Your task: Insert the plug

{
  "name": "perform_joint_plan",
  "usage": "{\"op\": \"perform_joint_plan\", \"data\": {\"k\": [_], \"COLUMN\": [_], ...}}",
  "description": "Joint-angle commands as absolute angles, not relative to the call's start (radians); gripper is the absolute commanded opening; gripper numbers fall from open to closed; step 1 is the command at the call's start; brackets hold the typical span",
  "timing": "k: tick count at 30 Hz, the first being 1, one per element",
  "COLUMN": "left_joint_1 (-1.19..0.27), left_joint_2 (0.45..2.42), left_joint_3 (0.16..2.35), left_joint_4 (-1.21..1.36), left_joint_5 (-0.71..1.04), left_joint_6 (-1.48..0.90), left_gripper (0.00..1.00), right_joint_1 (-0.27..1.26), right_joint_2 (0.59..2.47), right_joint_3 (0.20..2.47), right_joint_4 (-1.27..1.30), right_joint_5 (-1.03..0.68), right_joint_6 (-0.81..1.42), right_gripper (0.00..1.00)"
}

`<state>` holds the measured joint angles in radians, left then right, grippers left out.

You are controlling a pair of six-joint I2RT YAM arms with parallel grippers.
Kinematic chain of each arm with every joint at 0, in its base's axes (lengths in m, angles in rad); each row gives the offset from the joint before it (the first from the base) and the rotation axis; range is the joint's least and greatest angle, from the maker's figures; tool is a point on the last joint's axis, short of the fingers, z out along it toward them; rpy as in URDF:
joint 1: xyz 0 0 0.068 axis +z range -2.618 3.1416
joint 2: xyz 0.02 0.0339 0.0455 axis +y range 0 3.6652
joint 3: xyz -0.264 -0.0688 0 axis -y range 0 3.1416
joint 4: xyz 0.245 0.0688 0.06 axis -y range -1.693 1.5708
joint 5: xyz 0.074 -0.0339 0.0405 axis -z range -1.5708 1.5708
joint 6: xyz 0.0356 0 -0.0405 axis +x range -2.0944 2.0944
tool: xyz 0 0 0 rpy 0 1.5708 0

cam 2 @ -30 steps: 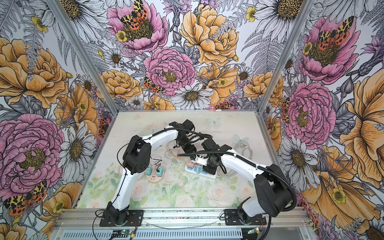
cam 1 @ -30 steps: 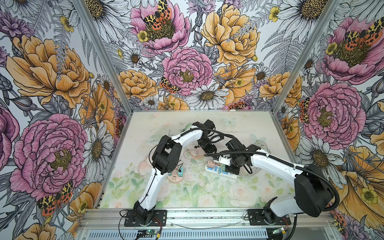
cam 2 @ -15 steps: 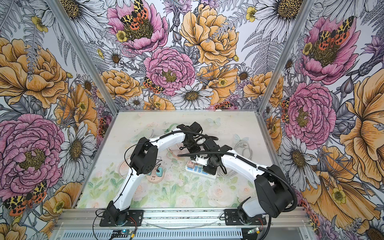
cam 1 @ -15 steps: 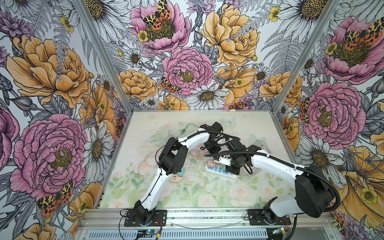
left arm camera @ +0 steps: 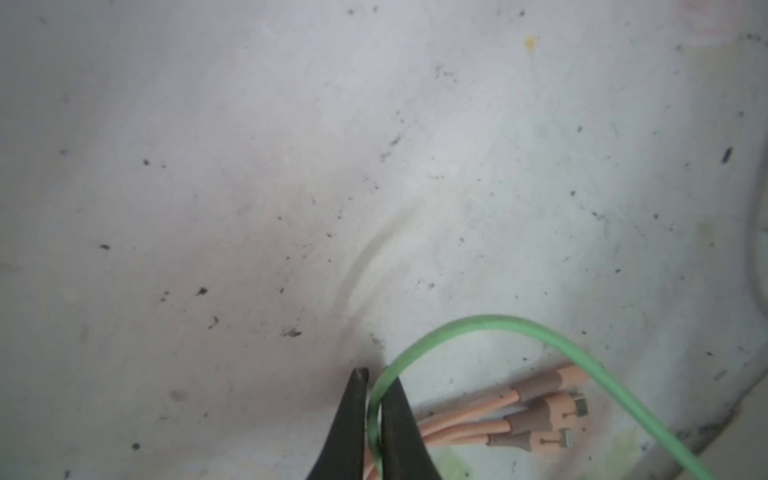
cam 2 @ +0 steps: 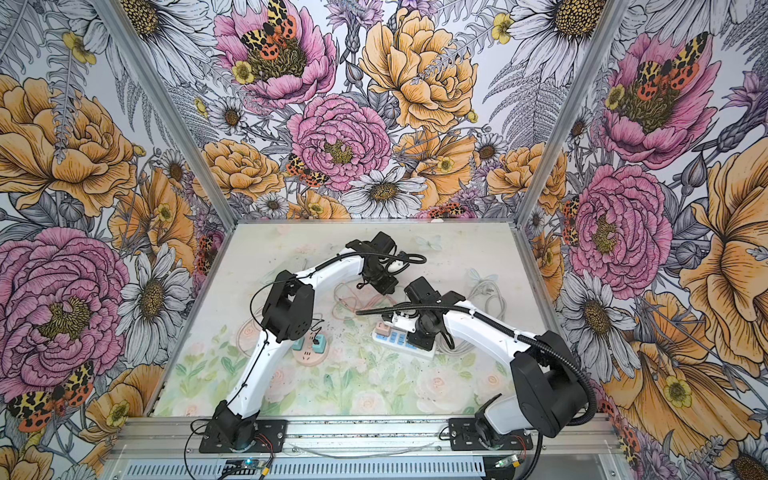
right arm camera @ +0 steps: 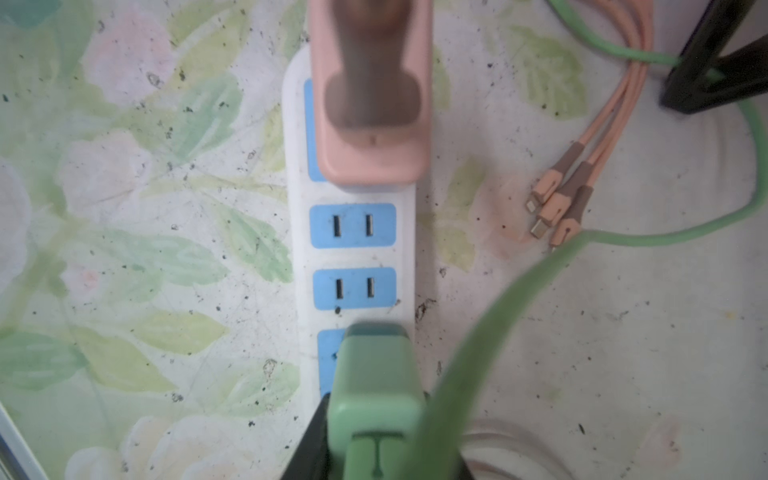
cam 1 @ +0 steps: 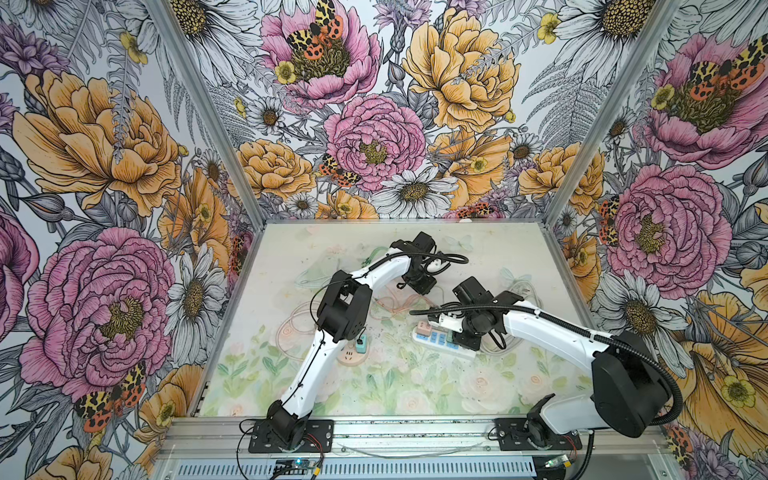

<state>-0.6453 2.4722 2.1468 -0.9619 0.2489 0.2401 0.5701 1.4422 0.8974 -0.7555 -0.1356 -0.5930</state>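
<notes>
Clamping plug point(right arm camera: 374, 374), right tool point(right arm camera: 376, 440) (left tool point(left arm camera: 374, 415): cable point(left arm camera: 498, 322))

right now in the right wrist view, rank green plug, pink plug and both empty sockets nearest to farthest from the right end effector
1. green plug, held in the right end effector
2. first empty socket, just beyond
3. second empty socket, next along
4. pink plug, far end of strip

lab booth: floral walls point(cam 1: 374, 137), aluminium frame point(cam 1: 415, 430)
</notes>
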Motion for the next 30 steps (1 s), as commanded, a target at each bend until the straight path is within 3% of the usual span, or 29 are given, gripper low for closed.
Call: {"op": "perform_joint_plan", "data": {"k": [1, 14, 18, 21, 30], "left_joint_1": [-0.634, -0.623, -0.621, -0.621, -0.621], "left_joint_2": [2.475, 2.427, 2.416, 2.408, 2.365], "left_joint_3": [2.146, 2.111, 2.106, 2.103, 2.071], "left_joint_4": [-0.918, -0.898, -0.897, -0.891, -0.862], "left_joint_5": [0.280, 0.301, 0.299, 0.300, 0.299], "left_joint_6": [0.220, 0.221, 0.217, 0.208, 0.181], "left_gripper": [0.13, 0.22, 0.23, 0.24, 0.24], "right_joint_1": [0.572, 0.591, 0.591, 0.591, 0.583], "right_joint_2": [1.502, 1.587, 1.531, 1.491, 1.409], "right_joint_3": [0.899, 0.893, 0.896, 0.906, 0.931], "right_joint_4": [-0.773, -0.789, -0.784, -0.784, -0.768], "right_joint_5": [-0.094, -0.035, -0.047, -0.048, -0.073], "right_joint_6": [-0.589, -0.589, -0.586, -0.585, -0.573], "right_gripper": [0.00, 0.00, 0.18, 0.24, 0.33]}}
